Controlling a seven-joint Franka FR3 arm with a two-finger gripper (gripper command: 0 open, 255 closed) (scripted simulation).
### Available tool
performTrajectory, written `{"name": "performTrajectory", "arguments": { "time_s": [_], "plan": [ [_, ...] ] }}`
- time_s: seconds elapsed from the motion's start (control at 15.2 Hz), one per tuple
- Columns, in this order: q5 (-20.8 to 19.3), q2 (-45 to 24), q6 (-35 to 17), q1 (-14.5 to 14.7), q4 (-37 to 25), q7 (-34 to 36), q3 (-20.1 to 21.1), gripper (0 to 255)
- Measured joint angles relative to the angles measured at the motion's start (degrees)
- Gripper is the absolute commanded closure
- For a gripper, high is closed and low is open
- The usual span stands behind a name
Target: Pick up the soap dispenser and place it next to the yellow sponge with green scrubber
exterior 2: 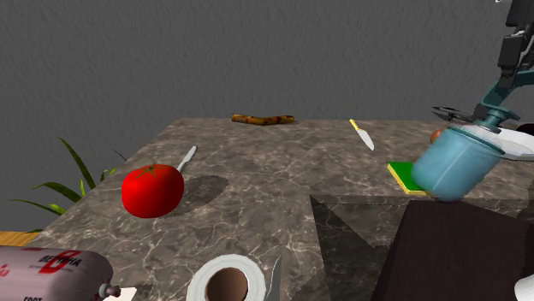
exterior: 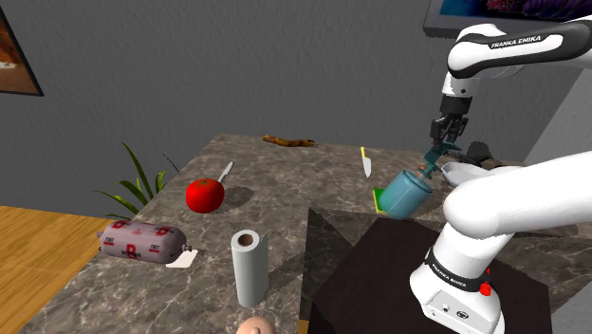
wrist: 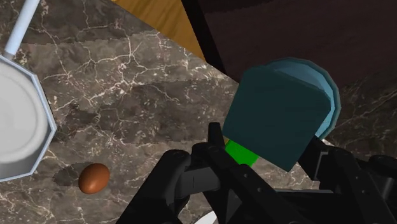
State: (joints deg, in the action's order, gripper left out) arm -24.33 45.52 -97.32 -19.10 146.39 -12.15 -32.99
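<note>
Closest in, the pincer (exterior: 442, 152) is clasping the dispenser (exterior: 408, 193) by its pump, so the blue body is hanging tilted at the right of the shoulder view, its base dipping just beside the sponge (exterior: 379, 199) on the counter (exterior: 285, 180), probably ready for release. Near a brown egg (wrist: 94, 178), the white bowl (wrist: 19, 121) is showing nothing inside.

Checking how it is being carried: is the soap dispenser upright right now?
No, the soap dispenser leans steeply, its pump end clasped in the gripper, its base low beside the sponge.
</note>
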Motion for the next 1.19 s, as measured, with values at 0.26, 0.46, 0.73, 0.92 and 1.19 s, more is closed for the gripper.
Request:
{"name": "performTrajectory", "arguments": {
  "time_s": [0.26,0.46,0.73,0.92,1.19],
  "plan": [
    [0.0,0.0,-0.1,0.0,0.0,0.0,-0.1,0],
    [0.0,-0.1,-0.1,0.0,0.1,0.0,-0.1,0],
    [0.8,-0.3,2.3,0.4,-2.5,-0.3,0.8,0],
    [2.1,-0.9,5.9,1.1,-6.7,-0.6,2.0,0],
    [2.4,-0.9,6.4,1.2,-7.2,-0.5,2.2,0]
  ]
}}
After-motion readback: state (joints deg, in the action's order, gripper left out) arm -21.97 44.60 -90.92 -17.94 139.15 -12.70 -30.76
